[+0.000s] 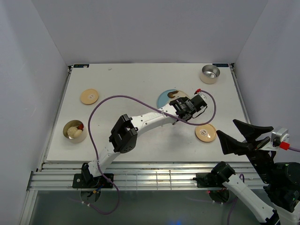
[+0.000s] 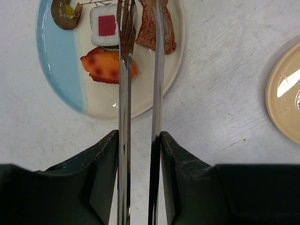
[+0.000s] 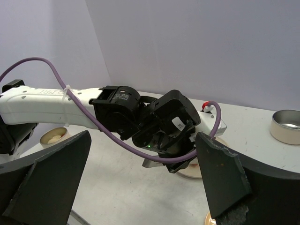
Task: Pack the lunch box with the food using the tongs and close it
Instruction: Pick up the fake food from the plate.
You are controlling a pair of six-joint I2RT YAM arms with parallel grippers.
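My left gripper [image 2: 138,137] is shut on the silver tongs [image 2: 124,93], one finger pressing each arm from outside. The tongs reach up over a blue-and-white plate [image 2: 61,70] and their tips hang above the food. An orange-red piece [image 2: 104,66] lies by the left arm, with a white roll with a red centre [image 2: 107,26] and a brown piece [image 2: 165,33] further up. Seen from above, the left gripper [image 1: 182,107] is over the plate [image 1: 164,97]. A round lunch box bowl [image 1: 75,131] at the left holds pale lumps. My right gripper [image 1: 226,127] hangs open and empty at the near right.
A second, empty round bowl [image 1: 209,73] stands at the back right. One beige lid [image 1: 89,96] lies at the back left, another [image 1: 205,132] near the right gripper. A purple cable [image 1: 101,105] loops over the left arm. White walls enclose the table.
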